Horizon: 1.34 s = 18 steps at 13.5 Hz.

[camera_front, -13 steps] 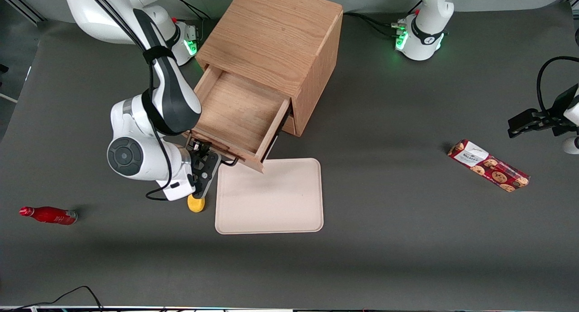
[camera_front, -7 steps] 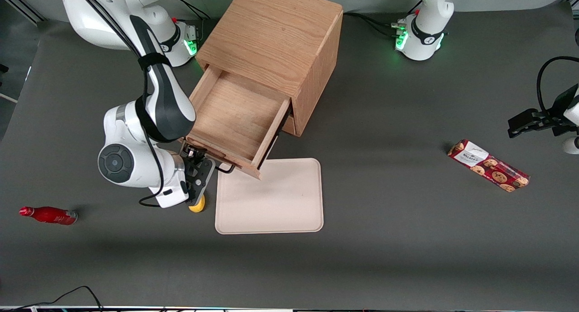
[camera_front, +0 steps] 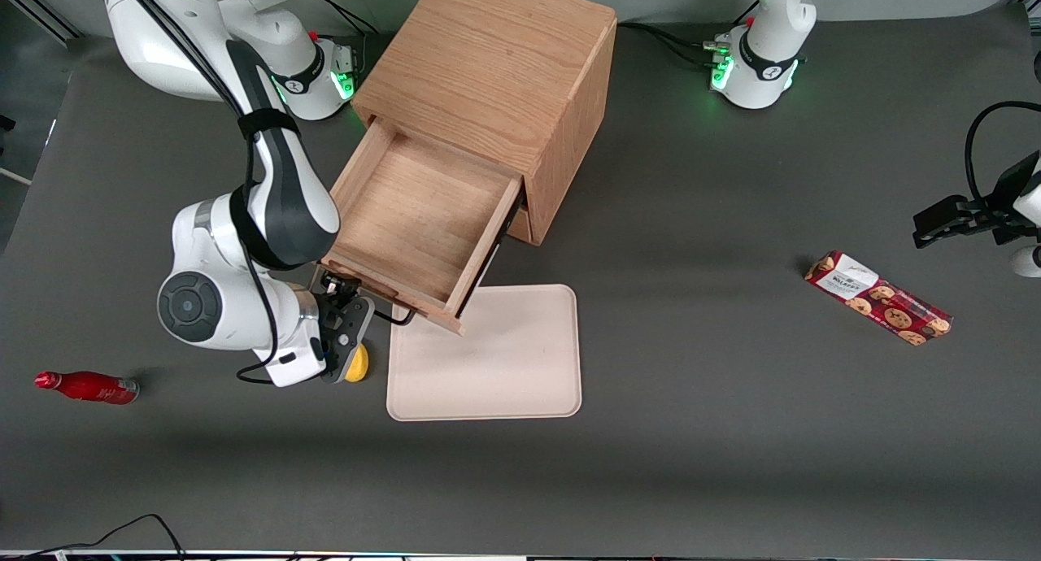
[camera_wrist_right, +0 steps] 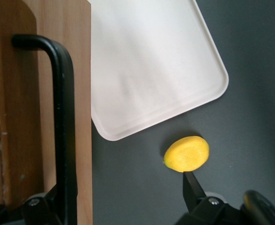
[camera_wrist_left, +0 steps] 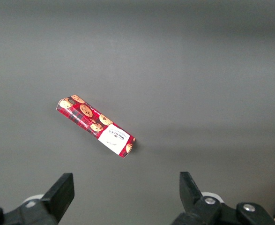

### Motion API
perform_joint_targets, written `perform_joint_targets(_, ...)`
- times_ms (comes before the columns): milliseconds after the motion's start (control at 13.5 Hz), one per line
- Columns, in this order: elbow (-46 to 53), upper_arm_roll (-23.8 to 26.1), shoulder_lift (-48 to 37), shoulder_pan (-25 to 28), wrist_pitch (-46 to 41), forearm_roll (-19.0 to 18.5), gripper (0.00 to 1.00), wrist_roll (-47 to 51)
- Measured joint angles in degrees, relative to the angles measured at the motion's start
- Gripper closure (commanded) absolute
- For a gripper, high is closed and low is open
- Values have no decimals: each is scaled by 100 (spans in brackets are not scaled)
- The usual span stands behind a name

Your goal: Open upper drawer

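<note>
The upper drawer (camera_front: 411,211) stands pulled well out of the oak cabinet (camera_front: 488,65), its tray empty. Its dark bar handle (camera_front: 400,319) runs along the drawer front, nearer the front camera. My right gripper (camera_front: 335,294) is at the handle's end toward the working arm's end of the table. In the right wrist view the gripper (camera_wrist_right: 123,197) is open wide. One finger (camera_wrist_right: 53,201) sits against the handle (camera_wrist_right: 64,126) and the drawer front (camera_wrist_right: 81,93); the other finger (camera_wrist_right: 191,187) is far apart from it. The bottom drawer is mostly hidden under the upper one.
A cream tray (camera_front: 488,358) lies on the table under the drawer's front corner, also in the right wrist view (camera_wrist_right: 142,70). A yellow lemon (camera_front: 356,364) (camera_wrist_right: 186,153) lies beside my gripper. A red bottle (camera_front: 85,386) lies toward the working arm's end, a cookie box (camera_front: 878,298) toward the parked arm's.
The drawer has slid farther out of the cabinet. My gripper and arm have moved with its handle, nearer the front camera and toward the working arm's end of the table.
</note>
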Motion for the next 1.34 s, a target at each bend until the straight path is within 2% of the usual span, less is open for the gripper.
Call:
perform_joint_targets(1114, 341, 16, 141, -71, -70, 5, 0, -161)
perform_joint_targets(1337, 575, 3, 55, -74, -452, 5, 0, 15)
